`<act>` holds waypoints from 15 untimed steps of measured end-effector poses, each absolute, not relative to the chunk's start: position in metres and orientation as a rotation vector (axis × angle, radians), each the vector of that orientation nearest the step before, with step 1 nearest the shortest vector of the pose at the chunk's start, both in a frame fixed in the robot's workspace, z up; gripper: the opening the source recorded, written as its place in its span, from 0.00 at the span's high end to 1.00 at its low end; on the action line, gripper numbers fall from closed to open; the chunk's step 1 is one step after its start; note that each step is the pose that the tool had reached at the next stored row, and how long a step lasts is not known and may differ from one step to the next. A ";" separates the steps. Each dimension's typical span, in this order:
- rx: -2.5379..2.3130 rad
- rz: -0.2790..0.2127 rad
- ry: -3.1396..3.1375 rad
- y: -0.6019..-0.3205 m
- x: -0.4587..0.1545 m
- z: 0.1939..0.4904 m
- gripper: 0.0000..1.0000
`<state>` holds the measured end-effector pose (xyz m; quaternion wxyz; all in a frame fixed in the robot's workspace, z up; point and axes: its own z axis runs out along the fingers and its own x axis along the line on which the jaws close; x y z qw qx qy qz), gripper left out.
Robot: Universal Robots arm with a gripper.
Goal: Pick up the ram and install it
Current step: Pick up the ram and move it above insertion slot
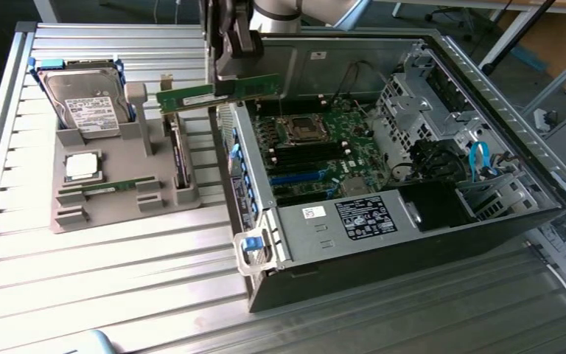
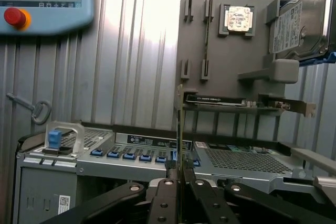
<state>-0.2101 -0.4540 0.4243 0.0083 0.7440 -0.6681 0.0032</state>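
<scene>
Though clamping the ram [image 1: 192, 97] firmly in the gripper [image 1: 236, 80] at upper centre of the exterior frame, above the open case [image 1: 263, 221] wall, not yet at the motherboard [image 1: 312, 144] slots; pick-up done, seating outstanding

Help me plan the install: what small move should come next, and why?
Probably carry the ram toward the exterior view's right, over the memory slots. The gripper holds it in the air above the edge of the case, not yet over those slots.
</scene>
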 end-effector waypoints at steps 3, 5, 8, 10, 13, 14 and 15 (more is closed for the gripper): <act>2.325 0.010 -2.088 -0.454 -0.209 0.424 0.86; 2.325 0.010 -2.088 -0.454 -0.208 0.424 0.86; 2.325 0.010 -2.088 -0.454 -0.206 0.424 0.86; 2.325 0.010 -2.088 -0.454 -0.205 0.424 0.86; 2.325 0.010 -2.088 -0.454 -0.203 0.424 0.86; 2.325 0.010 -2.088 -0.454 -0.202 0.424 0.86; 2.325 0.010 -2.088 -0.454 -0.202 0.424 0.86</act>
